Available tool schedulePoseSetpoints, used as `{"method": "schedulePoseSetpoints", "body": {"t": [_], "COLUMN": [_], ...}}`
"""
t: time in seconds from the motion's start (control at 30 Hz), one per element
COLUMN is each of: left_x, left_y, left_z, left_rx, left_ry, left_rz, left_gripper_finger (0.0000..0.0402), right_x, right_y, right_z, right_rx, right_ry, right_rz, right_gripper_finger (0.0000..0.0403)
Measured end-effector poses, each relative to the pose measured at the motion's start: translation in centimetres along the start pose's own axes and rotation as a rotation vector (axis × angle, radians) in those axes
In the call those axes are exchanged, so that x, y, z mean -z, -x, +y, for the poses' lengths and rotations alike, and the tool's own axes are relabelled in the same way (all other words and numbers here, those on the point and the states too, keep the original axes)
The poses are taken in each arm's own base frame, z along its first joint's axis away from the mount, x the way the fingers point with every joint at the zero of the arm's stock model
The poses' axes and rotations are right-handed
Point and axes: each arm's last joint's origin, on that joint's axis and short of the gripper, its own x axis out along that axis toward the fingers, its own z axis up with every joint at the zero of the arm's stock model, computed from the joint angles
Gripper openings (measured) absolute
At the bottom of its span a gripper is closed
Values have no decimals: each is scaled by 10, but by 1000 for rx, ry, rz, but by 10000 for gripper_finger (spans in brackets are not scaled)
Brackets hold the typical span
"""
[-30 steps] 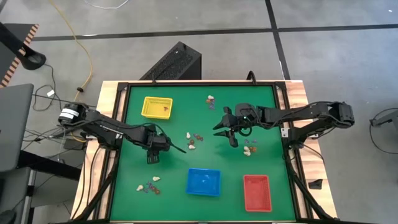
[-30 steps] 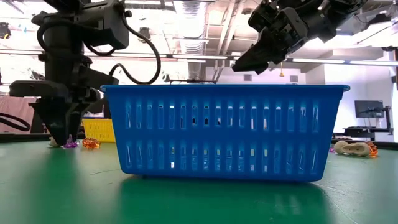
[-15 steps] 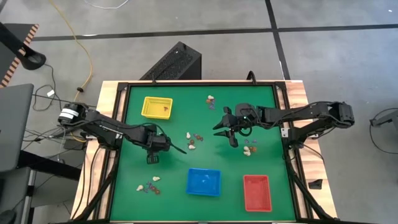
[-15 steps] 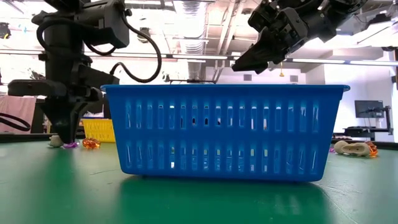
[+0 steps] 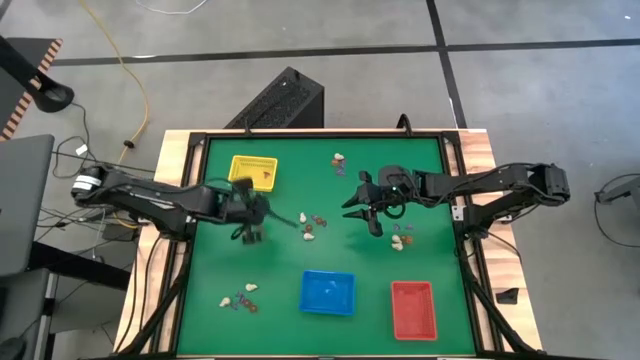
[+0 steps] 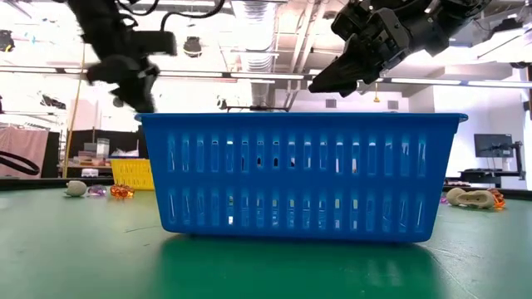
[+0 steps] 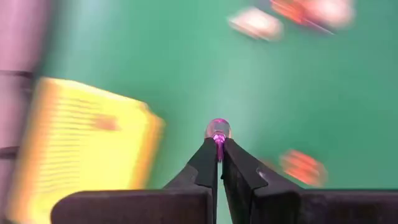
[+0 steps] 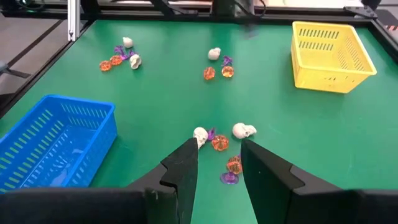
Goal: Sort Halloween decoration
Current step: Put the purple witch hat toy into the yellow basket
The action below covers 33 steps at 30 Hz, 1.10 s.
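Left gripper [image 7: 217, 151]: fingers pressed together, pinching glossy purple trinket [image 7: 218, 130] at tips; rounded head protruding beyond tips, thin stem between fingers, long axis in line with fingers. Yellow slatted plastic tray [image 7: 81, 152] just beside fingers.

Right gripper [image 8: 219, 163]: fingers parted, holding nothing. Beyond tips, on green table [image 8: 286, 118]: two cream skulls [image 8: 244, 130], ribbed orange pumpkins [image 8: 219, 142], purple piece. Blue slatted tray [image 8: 56, 140] to side.

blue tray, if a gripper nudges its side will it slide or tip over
The blue tray looks more likely to slide than tip: it sits low and wide on the flat green table. Its slotted thin walls suggest it is light, so a small push may move it. The walls may flex slightly.
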Motion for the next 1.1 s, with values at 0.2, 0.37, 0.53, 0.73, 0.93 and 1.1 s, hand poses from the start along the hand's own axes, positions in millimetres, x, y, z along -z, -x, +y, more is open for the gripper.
{"method": "schedulePoseSetpoints", "body": {"t": [0.2, 0.37, 0.53, 0.73, 0.93, 1.1], "left_x": [-2, 13, 23, 29, 29, 28], "left_y": [-14, -37, -42, -43, -43, -43], "left_z": [56, 98, 120, 129, 129, 128], "left_rx": [-186, -230, -166, -183, -188, -143], "left_ry": [114, 209, 303, 366, 362, 354], "left_rz": [-16, 89, 108, 124, 130, 113], "left_gripper_finger": [0, 0, 0, 4, 48, 96], "right_x": [0, 0, 0, 0, 0, 0], "right_y": [0, 0, 0, 0, 0, 0], "right_z": [0, 0, 0, 0, 0, 0], "right_rx": [0, -1, -1, -1, -1, -1], "right_ry": [0, 0, 0, 0, -1, -1], "right_rz": [-3, -2, -1, -1, -1, -1], "right_gripper_finger": [153, 153, 153, 153, 153, 153]}}
